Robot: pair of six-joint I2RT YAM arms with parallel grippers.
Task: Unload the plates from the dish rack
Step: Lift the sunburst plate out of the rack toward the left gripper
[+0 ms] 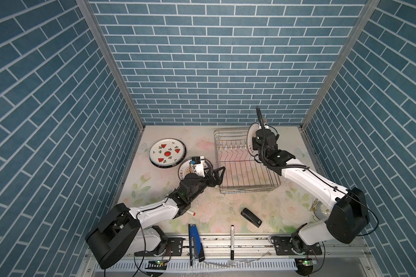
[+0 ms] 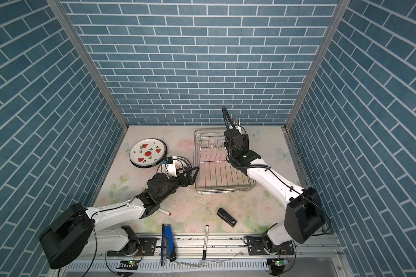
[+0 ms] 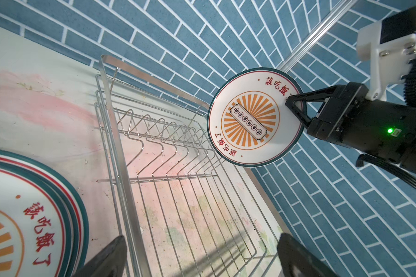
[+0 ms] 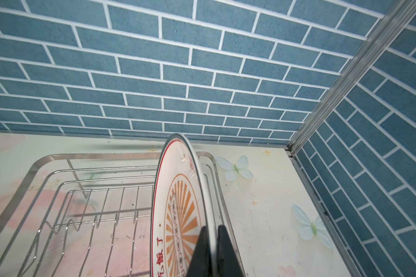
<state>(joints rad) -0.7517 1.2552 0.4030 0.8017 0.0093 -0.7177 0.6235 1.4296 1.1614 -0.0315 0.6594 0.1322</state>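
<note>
At the dish rack [image 3: 119, 153], your right gripper [image 3: 289, 102] pinches the plate [image 3: 247, 120] by its rim: jerk, it slips. Left gripper [image 1: 215, 173] gapes wide.

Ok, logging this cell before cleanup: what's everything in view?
dish rack: one, silver, table middle
held plate: one, white with orange sunburst, on edge at rack's far right
watermelon plate: one showing, white, tops stack, table left
sunburst plates: stack, count unclear, beside it
black stapler: one, table front
blue tool: one, front rail
black marker: one, front rail
red-capped marker: one, white, by left arm
left gripper: black, open, near rack
right gripper: black, shut on held plate
</note>
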